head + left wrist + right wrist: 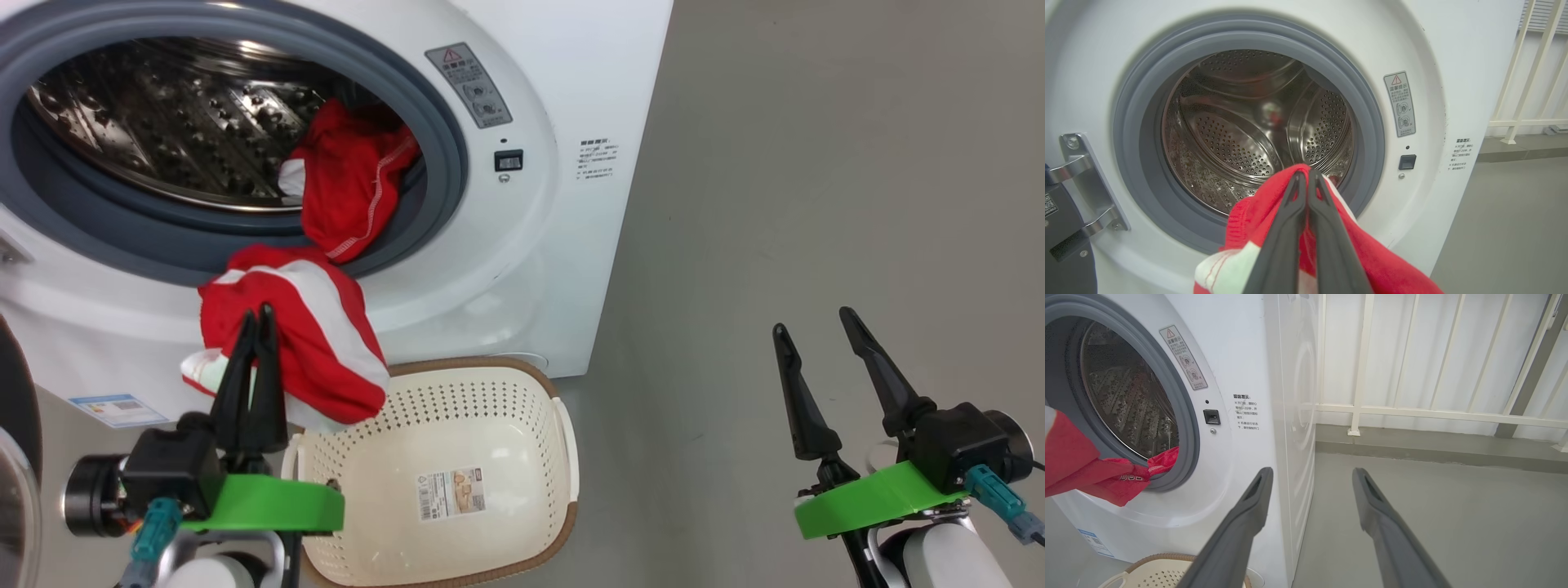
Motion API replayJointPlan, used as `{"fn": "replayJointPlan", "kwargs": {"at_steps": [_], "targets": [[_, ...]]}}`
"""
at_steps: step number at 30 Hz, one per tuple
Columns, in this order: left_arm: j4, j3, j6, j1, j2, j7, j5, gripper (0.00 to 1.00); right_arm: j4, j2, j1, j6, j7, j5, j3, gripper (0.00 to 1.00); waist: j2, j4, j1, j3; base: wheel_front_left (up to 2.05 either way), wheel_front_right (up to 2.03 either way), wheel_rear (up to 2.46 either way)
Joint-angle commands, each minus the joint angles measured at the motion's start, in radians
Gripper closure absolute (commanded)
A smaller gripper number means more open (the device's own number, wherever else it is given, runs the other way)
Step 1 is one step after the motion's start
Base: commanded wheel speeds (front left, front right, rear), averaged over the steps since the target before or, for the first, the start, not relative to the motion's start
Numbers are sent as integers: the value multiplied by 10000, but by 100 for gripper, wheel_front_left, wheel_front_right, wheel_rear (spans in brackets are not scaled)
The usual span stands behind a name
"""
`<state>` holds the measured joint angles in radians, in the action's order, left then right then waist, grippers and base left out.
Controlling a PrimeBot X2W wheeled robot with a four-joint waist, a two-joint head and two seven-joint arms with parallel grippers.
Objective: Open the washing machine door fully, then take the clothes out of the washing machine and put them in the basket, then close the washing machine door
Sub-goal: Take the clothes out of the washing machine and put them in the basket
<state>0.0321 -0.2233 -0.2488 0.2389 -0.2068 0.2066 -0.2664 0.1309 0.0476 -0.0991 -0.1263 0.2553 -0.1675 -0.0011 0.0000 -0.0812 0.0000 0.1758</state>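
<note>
At the washer's (563,245) left edge the door (18,400) stands swung open. Before the washer's mouth the left pincer (257,314) is clenched on a red-and-white garment (318,343), held just below the opening. A second red garment (351,188) drapes out of the washer's mouth at its right side. The basket (490,392) sits on the floor against the washer's front. Well right of the washer, the right pincer (814,322) hangs released, grasping nothing.

The left gripper (255,318) and right gripper (814,320) each carry two long, tapering black fingers (235,376) on a boxy black housing (171,469), set above a bright green bracket (269,504), with a teal cable plug (159,523) and a rounded white forearm (939,562) behind.
</note>
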Motion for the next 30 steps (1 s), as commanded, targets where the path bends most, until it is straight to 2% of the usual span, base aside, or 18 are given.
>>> {"fn": "replayJointPlan", "kwargs": {"at_steps": [1,7,12,17,23,30], "targets": [[-389,315,-112,2,-223,-37,-5,100,-284,26,-13,-44,65,-32,197,0,0,-8,0,3,0,0,0],[-399,204,-78,-217,-118,-139,-192,100,-333,26,32,-44,65,-23,193,0,0,-16,0,98,0,0,0],[394,46,158,94,78,-18,-392,100,-380,26,-85,-44,65,23,248,0,0,20,0,510,0,0,0],[1650,-31,505,634,321,186,-644,100,-386,26,-231,-44,65,57,277,0,0,49,0,939,0,0,0],[3890,-250,1037,1606,681,378,-812,100,-426,26,-507,-44,65,94,339,0,0,7,0,1605,0,0,0],[6402,-299,1437,2782,864,466,-939,100,-456,26,-854,-44,65,18,536,0,0,-258,0,2423,0,0,0]]}}
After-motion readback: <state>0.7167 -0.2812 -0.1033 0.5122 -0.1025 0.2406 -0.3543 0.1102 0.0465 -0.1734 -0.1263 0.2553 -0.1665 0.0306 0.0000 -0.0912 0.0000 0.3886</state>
